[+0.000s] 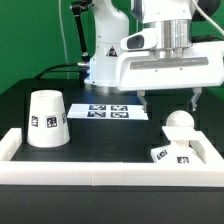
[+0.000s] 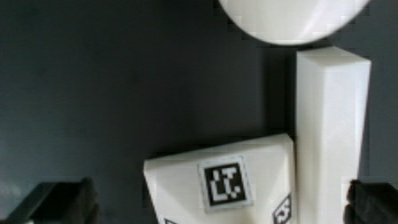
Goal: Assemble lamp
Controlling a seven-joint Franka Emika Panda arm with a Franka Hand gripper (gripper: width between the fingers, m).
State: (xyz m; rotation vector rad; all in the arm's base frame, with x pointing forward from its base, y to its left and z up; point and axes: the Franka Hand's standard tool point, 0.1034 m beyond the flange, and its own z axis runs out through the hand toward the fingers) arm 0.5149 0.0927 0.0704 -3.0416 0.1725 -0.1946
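The white cone shade [image 1: 47,118] stands on the black table at the exterior view's left. The bulb's ball top [image 1: 180,124] rises at the exterior view's right, with the small blocky tagged base [image 1: 161,154] lying tilted just in front of it, close to the white rail. My gripper [image 1: 170,103] hangs open and empty above these two pieces and touches neither. In the wrist view the base [image 2: 221,180] lies between my gripper's [image 2: 214,205] spread dark fingertips [image 2: 54,200], and the bulb's ball [image 2: 290,20] is beyond it.
A white rail [image 1: 100,171] borders the table along the front and the exterior view's right, and shows as a white bar [image 2: 333,120] beside the base in the wrist view. The marker board [image 1: 108,112] lies at mid-table before the arm's base.
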